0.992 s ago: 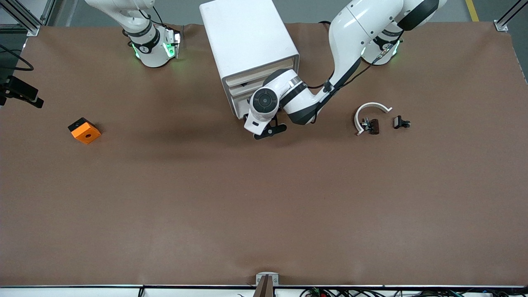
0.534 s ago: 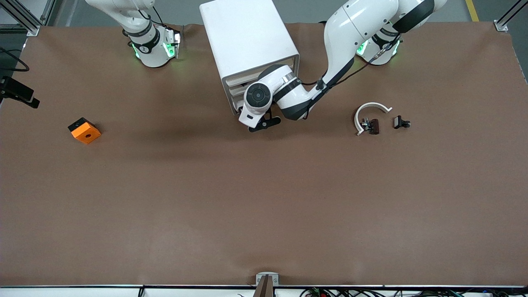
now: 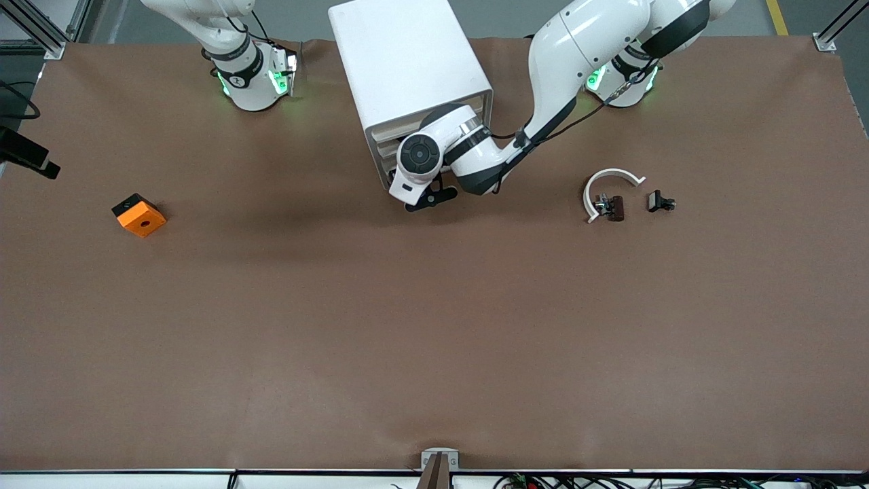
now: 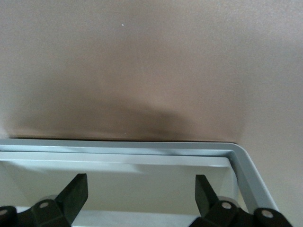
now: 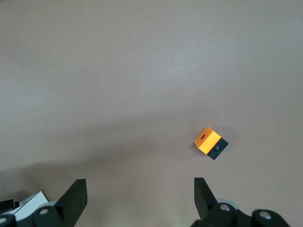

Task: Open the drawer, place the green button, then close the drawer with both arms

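Drawer (image 4: 118,163) front apparently touching wide-spread left gripper (image 4: 137,198); right gripper (image 5: 137,198) waits, spread.

- The drawer (image 3: 392,178) is the lowest of the cream-fronted drawers in the white boxy cabinet (image 3: 407,64), which stands at the worktop's edge by the robots' bases, about midway between the two bases. In the left wrist view its pale rim and rounded corner (image 4: 239,158) show against the brown worktop. How far it stands out cannot be told.
- The left arm (image 3: 570,61) is glossy white with black joint bands. It reaches from its base to the cabinet's front, and its left gripper (image 4: 141,198) is at the drawer, fingers spread.
- The right arm (image 3: 234,54) waits near its base, with its right gripper (image 5: 140,197) spread above the worktop.
- The button is not seen in any view.
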You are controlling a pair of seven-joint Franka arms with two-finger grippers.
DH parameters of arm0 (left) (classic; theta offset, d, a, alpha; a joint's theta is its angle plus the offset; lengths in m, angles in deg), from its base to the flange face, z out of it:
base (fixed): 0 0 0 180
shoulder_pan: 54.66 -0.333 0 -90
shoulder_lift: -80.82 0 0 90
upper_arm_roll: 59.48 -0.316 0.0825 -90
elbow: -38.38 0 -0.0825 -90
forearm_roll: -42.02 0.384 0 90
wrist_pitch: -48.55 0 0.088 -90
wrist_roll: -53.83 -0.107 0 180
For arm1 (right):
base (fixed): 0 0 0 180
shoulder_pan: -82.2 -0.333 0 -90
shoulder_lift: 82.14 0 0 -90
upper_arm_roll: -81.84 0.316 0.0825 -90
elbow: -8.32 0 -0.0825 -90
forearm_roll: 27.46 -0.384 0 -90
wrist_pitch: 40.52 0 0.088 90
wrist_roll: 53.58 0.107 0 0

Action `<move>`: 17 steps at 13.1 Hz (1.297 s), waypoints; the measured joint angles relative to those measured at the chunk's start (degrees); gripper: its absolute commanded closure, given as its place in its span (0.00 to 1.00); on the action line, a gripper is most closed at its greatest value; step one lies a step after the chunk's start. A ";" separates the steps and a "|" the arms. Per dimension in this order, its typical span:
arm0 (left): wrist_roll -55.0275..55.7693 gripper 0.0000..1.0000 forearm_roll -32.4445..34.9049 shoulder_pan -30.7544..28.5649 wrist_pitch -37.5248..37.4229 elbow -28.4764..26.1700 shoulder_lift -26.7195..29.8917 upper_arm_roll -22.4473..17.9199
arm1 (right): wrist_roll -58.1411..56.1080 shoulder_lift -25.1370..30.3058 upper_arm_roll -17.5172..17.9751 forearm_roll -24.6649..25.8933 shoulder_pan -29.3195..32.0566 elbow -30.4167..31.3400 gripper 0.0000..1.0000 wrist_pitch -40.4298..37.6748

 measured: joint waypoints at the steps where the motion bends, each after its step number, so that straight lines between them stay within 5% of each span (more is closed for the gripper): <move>1: 0.00 0.00 0.00 0.00 0.00 0.01 0.00 0.00 | 0.04 0.13 0.05 -0.02 0.00 0.06 0.00 0.00; 17: 0.19 0.00 -3.47 -1.01 -4.21 2.93 0.02 -0.92 | 0.14 3.64 0.99 -0.04 -0.36 4.34 0.00 2.24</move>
